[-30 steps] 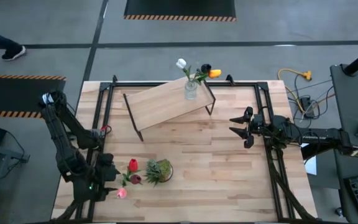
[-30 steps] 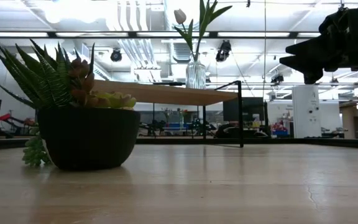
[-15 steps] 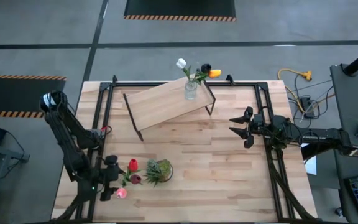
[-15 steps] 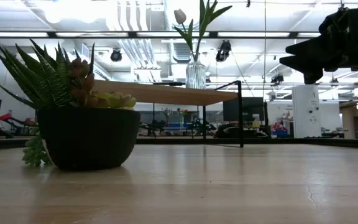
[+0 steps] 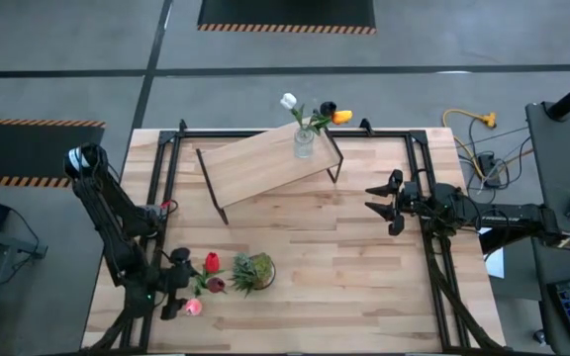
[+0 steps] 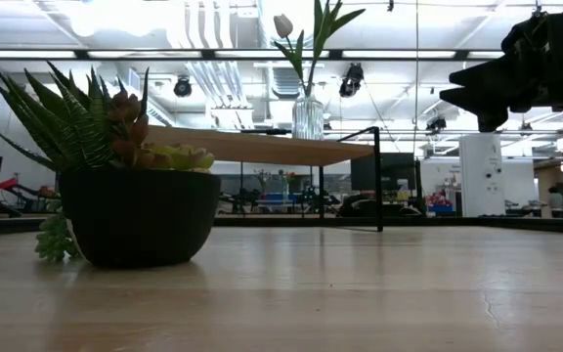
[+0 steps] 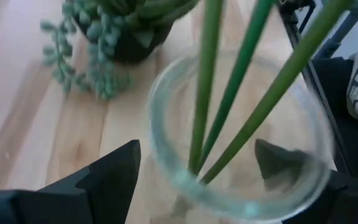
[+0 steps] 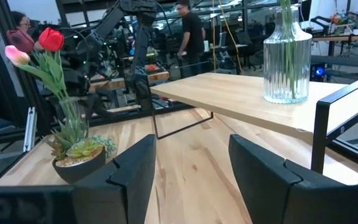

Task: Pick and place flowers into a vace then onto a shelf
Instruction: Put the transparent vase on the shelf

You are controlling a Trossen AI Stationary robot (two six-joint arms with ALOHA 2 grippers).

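Observation:
A clear glass vase [image 7: 235,124] with three green stems [image 7: 204,93] stands near the table's near left corner; its red, maroon and pink flowers [image 5: 211,263] show from above. My left gripper [image 7: 197,149] is open, slanting down, with one finger on either side of this vase; I see no touch. A second ribbed glass vase [image 5: 304,144] with white, dark and orange flowers [image 5: 315,109] stands on the light-wood shelf [image 5: 265,168] at the far middle. My right gripper [image 5: 368,198] hangs open and level at the right, apart from everything.
A dark bowl with a spiky succulent plant [image 5: 253,271] stands right beside the near-left vase, toward the table's right. Black rails [image 5: 295,133] frame the tabletop. Bare wood [image 5: 344,267] lies between the plant and the right arm. People stand in the room beyond [image 8: 191,31].
My left gripper has sunk toward the near-left vase and tipped up nearer to level, so that its fingers now stand around the vase. Its fingers have stayed apart. The flowers and both vases have kept their places.

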